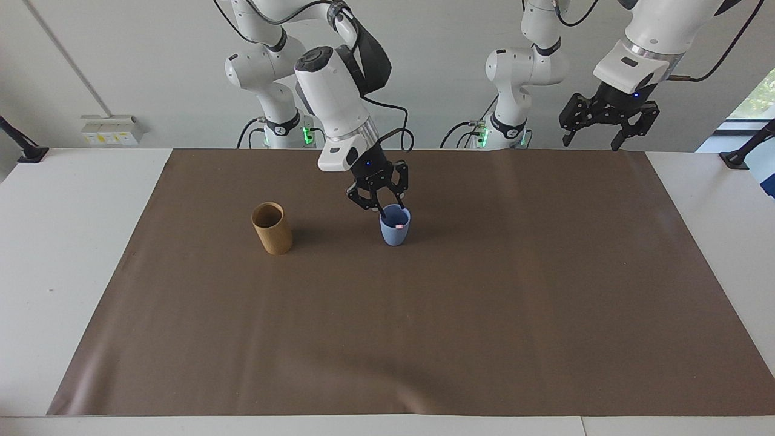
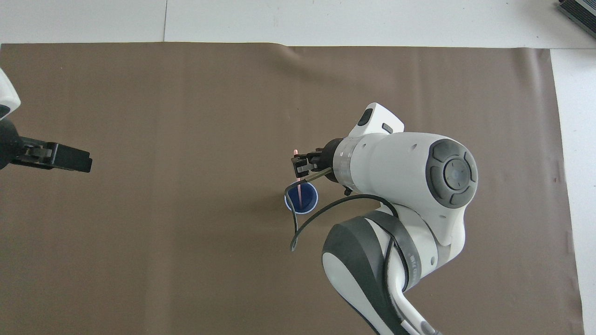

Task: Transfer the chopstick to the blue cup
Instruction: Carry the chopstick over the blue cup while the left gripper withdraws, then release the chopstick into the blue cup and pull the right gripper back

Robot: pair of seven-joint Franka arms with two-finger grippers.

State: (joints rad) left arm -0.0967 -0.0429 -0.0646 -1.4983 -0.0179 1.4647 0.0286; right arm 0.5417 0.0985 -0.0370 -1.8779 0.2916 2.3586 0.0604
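Observation:
The light-blue cup (image 1: 395, 235) stands upright on the brown mat, and shows from above in the overhead view (image 2: 310, 203). My right gripper (image 1: 382, 211) hangs just above its rim, opening to let go of the pink chopstick (image 2: 302, 195). The stick is nearly upright. Its lower end is inside the cup, where a pink spot shows (image 1: 399, 225), and its top pokes out past the fingers. In the overhead view the right gripper (image 2: 299, 167) sits over the cup's rim. My left gripper (image 1: 590, 145) is open and empty. It waits raised over the mat, and also shows in the overhead view (image 2: 86, 160).
A taller tan-brown cup (image 1: 272, 229) stands upright beside the blue cup, toward the right arm's end; the right arm hides it in the overhead view. The brown mat (image 1: 424, 333) covers most of the white table.

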